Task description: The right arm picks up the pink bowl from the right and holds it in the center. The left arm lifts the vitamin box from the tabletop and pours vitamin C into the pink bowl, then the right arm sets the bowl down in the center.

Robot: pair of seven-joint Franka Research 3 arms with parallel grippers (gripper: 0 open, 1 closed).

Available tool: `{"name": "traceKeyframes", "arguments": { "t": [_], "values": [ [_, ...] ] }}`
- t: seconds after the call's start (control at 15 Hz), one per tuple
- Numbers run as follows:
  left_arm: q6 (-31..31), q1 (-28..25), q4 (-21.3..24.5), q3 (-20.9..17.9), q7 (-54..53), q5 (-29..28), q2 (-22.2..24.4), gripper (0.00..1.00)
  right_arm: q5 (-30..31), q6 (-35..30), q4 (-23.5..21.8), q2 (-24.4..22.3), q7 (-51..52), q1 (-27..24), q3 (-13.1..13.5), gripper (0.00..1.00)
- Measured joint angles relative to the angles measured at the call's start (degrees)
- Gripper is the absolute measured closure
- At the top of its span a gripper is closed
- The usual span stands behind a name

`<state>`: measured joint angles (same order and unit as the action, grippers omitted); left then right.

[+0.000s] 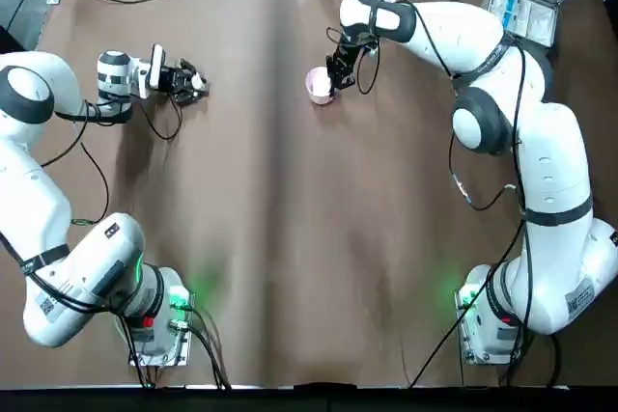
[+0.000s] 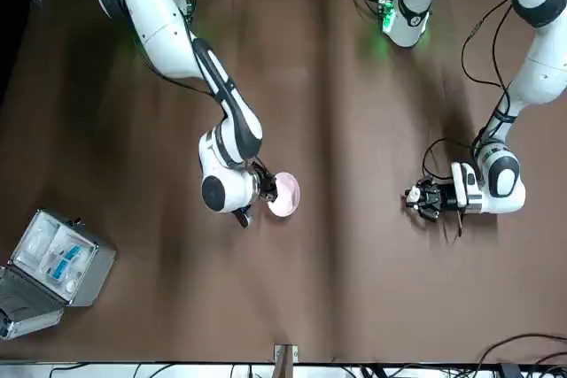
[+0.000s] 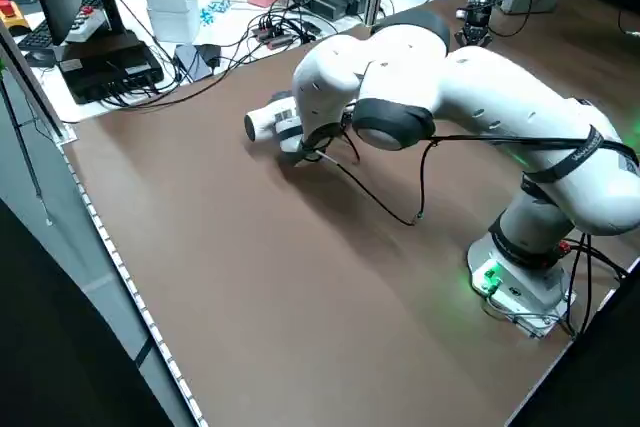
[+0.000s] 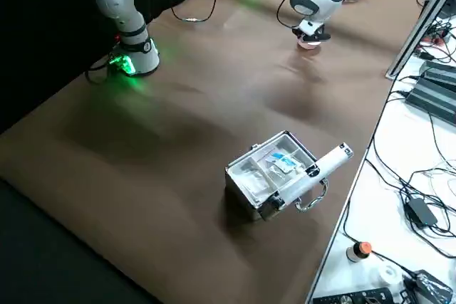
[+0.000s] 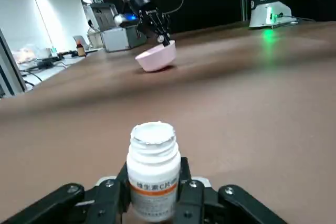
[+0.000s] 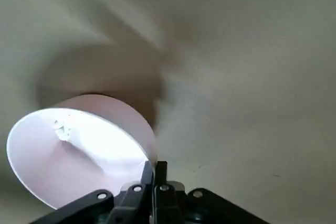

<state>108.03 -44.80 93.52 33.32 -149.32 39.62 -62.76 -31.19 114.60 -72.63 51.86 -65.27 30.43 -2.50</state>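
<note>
Two arms are working over one brown table point(image 1: 280, 238), with one bowl, one bottle and one case in the scene. The right arm point(image 1: 555, 180) is rising from its base at the near right, reaching far and bending at the elbow so that its forearm is running inward to the left. Its wrist is angling down, and the right gripper point(image 6: 155, 170) is pinching the wall of the pink bowl point(image 6: 79, 150) at the rim, its two fingers closing on either side. The bowl is sitting just right of the middle, toward the far side, its opening facing up and leaning a little; whether it is touching the table cannot be told. A few small whitish bits or glints are showing inside it.

The left arm point(image 1: 39, 190) is standing at the near left, bowing outward and then stretching far, its wrist lying low and pointing right. The left gripper point(image 5: 154, 184) is hovering at the far left, well apart from the bowl, and its two fingers are squeezing the sides of the white bottle point(image 5: 154, 156). The bottle is standing upright between them, its mouth uncapped. The case point(image 1: 526, 12) is lying open at the far right.
</note>
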Motion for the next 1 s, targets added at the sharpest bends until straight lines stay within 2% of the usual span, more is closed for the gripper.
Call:
{"name": "traceKeyframes", "arguments": {
  "t": [0.13, 0.73, 0.8, 1.0],
  "values": [
    [0.0, 0.8, 0.0, -1.2, 0.1, 0.0, -0.1, 0.64, -0.2, 0.2, 0.0, 0.1, 0.0, 0.3, -0.1, 0.98],
    [-0.2, 1.4, -0.3, -1.9, 1.3, 0.8, -0.1, 0.62, -0.3, 0.4, 0.0, 0.1, 0.1, 0.1, -0.1, 0.98],
    [-0.1, 1.9, -0.8, -2.0, 1.3, 0.9, -0.1, 0.46, -0.3, 0.4, 0.1, 0.1, 0.1, 0.1, -0.2, 0.98],
    [0.0, 2.4, -1.4, -2.1, 1.4, 0.9, -0.1, 0.19, -0.3, 0.4, 0.1, 0.1, 0.1, 0.1, -0.2, 0.97]
  ]
}}
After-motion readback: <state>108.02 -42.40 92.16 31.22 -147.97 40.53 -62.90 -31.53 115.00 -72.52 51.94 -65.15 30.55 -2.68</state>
